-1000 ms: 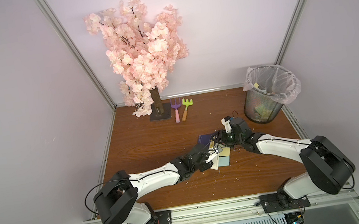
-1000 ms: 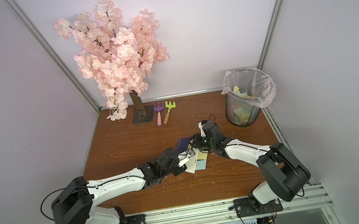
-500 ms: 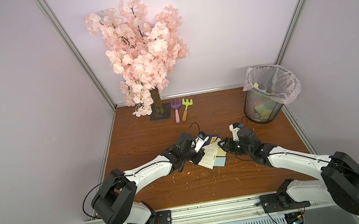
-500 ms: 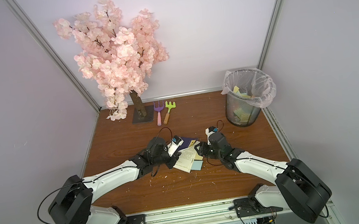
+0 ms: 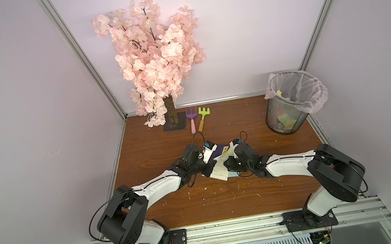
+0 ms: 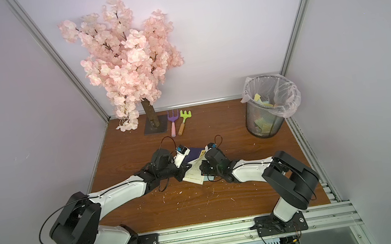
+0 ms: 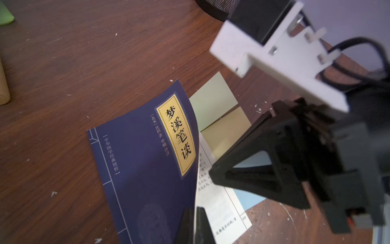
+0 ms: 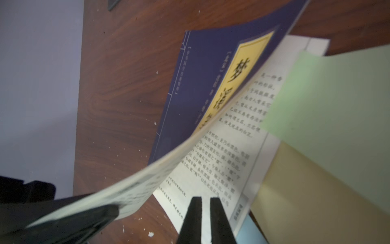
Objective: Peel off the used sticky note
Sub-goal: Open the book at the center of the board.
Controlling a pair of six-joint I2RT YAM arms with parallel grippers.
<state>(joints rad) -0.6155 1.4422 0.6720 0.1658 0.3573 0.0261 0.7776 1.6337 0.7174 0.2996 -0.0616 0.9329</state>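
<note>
Now | left gripper (image 7: 194, 211) clamps lifted cover of navy paperback book (image 7: 137, 158) | right gripper (image 8: 205, 198) nearly closed over white printed page (image 8: 232, 147), grip unclear | green paper sticky note (image 8: 337, 95) just ahead

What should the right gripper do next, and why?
Probably shift the right gripper sideways onto the blue note edge. Its jaws, almost closed, sit over bare page with nothing visibly between them, while the left gripper holds the cover up.
</note>
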